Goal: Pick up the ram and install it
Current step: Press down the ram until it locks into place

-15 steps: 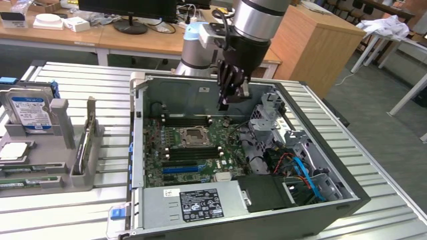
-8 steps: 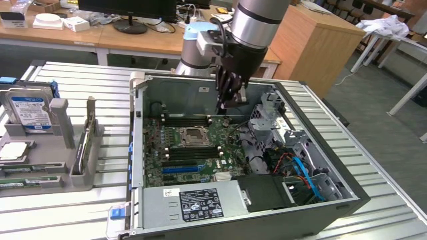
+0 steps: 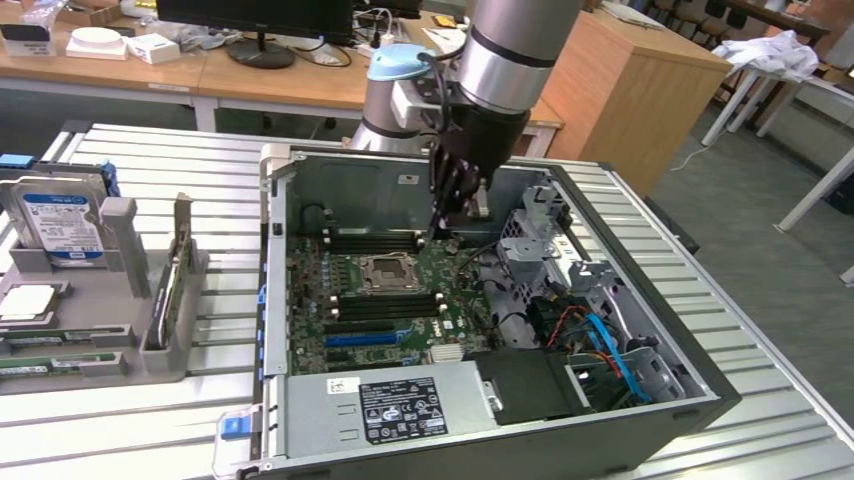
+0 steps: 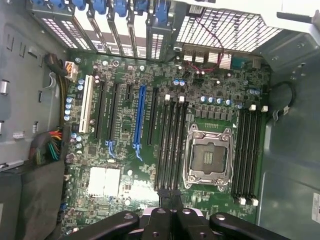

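Evidently the gripper [image 3: 451,222] hangs inside the open computer case [image 3: 350,195], well above the motherboard [image 3: 400,335] and over the end of the memory slots [image 3: 378,241] on the near side of the empty processor socket [image 3: 387,270]; its jaws are drawn together, with nothing held between them. In the wrist view the fingertips [image 4: 161,197] meet over the end of the four-slot bank [image 4: 170,145], with a second bank [image 4: 247,155] on the other side of the socket. A ram module should be very light and stiff, a thin flat board that tolerates no bending; its chips and contacts are delicate, so the sound hold is on the two flat faces toward the upper edge, centred along its length, leaving the contact edge and end notches free. Being smooth, it could slip or tilt between the pads when pressed against a slot, and a tilted board may jam or strain the latches
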`<move>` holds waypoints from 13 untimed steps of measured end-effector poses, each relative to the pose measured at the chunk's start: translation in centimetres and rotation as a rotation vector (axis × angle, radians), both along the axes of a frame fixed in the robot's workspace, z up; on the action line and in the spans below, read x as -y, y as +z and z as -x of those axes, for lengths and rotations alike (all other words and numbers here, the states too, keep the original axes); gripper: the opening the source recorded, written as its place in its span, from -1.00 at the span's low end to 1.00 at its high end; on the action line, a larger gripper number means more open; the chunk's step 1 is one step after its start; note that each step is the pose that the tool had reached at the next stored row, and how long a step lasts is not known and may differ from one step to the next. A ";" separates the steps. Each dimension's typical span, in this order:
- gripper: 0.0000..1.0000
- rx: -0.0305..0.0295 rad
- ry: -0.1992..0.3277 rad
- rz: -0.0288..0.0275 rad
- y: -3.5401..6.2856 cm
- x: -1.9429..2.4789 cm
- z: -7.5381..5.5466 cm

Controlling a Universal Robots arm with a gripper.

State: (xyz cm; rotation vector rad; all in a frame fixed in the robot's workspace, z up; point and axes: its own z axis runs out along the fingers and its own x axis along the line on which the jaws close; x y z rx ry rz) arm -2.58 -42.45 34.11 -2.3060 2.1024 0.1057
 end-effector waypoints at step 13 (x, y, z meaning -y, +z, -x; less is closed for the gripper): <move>-0.80 0.0000 0.000 0.0001 -2.54 0.25 0.0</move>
